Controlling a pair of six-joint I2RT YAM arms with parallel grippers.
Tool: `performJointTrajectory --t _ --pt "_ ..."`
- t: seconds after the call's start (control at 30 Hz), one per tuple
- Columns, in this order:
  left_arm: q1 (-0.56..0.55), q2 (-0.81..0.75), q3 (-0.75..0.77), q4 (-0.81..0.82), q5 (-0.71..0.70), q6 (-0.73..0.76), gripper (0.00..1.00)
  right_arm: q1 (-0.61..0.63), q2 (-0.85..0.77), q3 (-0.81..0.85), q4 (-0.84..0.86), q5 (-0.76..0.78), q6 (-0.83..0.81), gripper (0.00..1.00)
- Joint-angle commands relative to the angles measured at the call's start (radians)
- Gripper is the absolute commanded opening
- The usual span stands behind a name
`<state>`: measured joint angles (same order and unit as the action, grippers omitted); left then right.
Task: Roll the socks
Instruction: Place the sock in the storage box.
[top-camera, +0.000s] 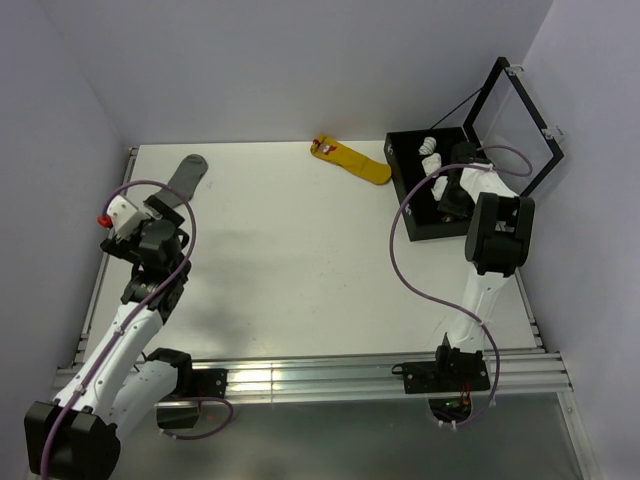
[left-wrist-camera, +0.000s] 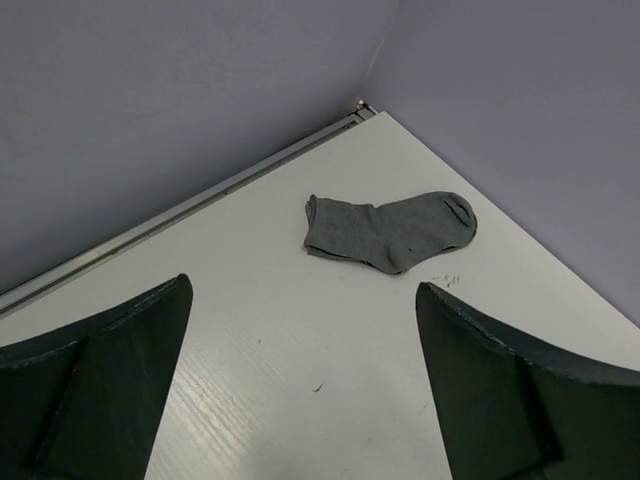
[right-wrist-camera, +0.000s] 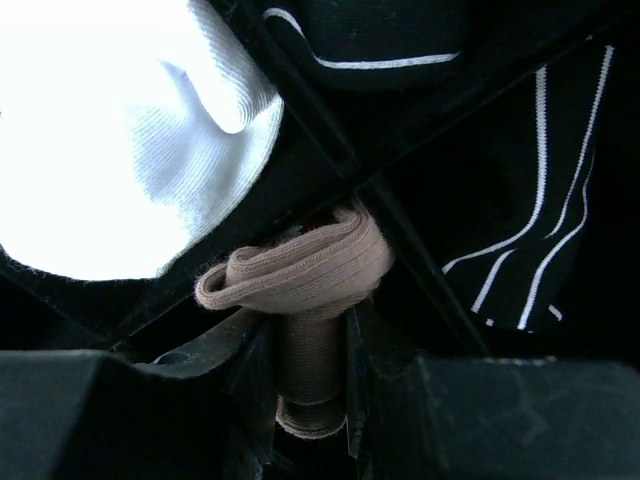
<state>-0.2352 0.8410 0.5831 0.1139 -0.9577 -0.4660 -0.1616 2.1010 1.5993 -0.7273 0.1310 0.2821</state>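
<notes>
My right gripper (right-wrist-camera: 310, 375) is shut on the rolled tan-brown sock (right-wrist-camera: 300, 270), its jaws pinching the roll's lower part. The sock sits down among the dividers of the black box (top-camera: 402, 195). Its striped cuff does not show. In the top view the right gripper (top-camera: 452, 205) reaches into that box and the sock is hidden under it. My left gripper (left-wrist-camera: 300, 385) is open and empty over the table, short of the plain grey sock (left-wrist-camera: 390, 228). In the top view the left gripper (top-camera: 168, 208) is at the far left.
The box holds a white rolled sock (right-wrist-camera: 120, 130) and a black sock with white stripes (right-wrist-camera: 540, 200); its clear lid (top-camera: 515, 110) stands open. A yellow sock with a red tag (top-camera: 352, 160) lies at the back. The grey sock (top-camera: 188, 175) lies by the left wall.
</notes>
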Motion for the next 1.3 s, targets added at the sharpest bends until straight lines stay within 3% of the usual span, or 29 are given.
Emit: performJointTrajectory --t 0.0,0.2,0.4,0.5,0.77,1.27 --pt "-0.006 -0.026 0.011 0.013 0.014 -0.013 0.99 0.042 0.06 0.01 -0.087 -0.027 -0.004 0.15" --pt "-0.006 -0.043 0.012 0.001 0.016 -0.02 1.0 0.043 0.025 -0.013 -0.048 -0.019 0.0 0.39" --pt "-0.006 -0.065 0.014 -0.005 0.019 -0.023 0.99 0.043 -0.065 -0.021 -0.012 -0.014 0.015 0.54" --pt "-0.006 -0.075 0.014 -0.01 0.019 -0.025 0.99 0.042 -0.093 -0.019 -0.001 -0.008 0.023 0.56" --pt "-0.006 -0.102 0.011 -0.013 0.02 -0.026 0.99 0.043 -0.17 -0.021 0.031 0.005 0.046 0.55" --pt "-0.006 -0.112 0.009 -0.016 0.019 -0.022 0.99 0.03 -0.2 -0.065 0.2 0.052 0.074 0.31"
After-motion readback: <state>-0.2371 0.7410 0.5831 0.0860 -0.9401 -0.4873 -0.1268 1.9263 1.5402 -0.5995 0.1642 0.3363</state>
